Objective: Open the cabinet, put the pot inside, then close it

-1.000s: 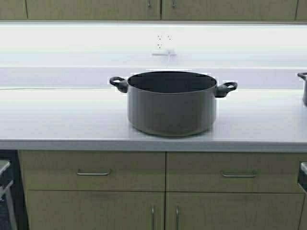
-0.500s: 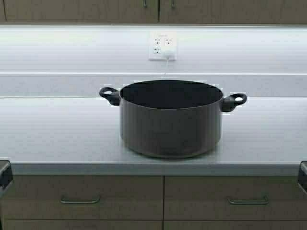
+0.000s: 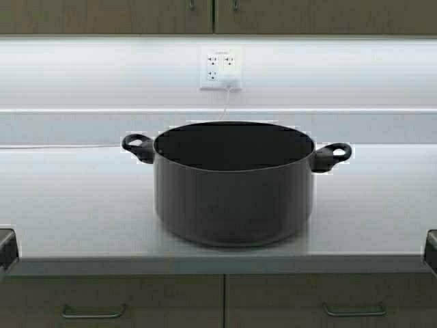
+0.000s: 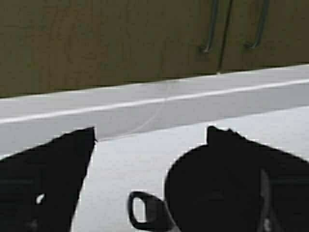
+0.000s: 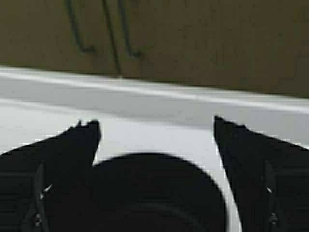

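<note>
The pot (image 3: pixel 233 184), wide, dark grey and lidless, stands on the white counter (image 3: pixel 68 205) with a black loop handle (image 3: pixel 136 146) at each side. Above it, the cabinet (image 3: pixel 109 17) shows only the lower edge of its two shut doors and the handle tips (image 3: pixel 191 4). The left gripper (image 4: pixel 149 140) hovers open, short of the pot (image 4: pixel 207 193) and its left handle (image 4: pixel 145 212). Facing the pot (image 5: pixel 159 193) from the other side, my right gripper (image 5: pixel 157 130) is also open. Both wrist views take in the cabinet (image 4: pixel 96 43) doors (image 5: pixel 217 38).
A wall outlet (image 3: pixel 220 68) with a white plug and cable sits behind the pot. Base drawers with horizontal handles (image 3: pixel 92 314) run under the counter's front edge. Dark arm parts (image 3: pixel 5 247) show at both lower sides of the high view.
The robot has driven forward towards the counter. The pot now looks larger and lower in the high view, and less of the base drawers shows.
</note>
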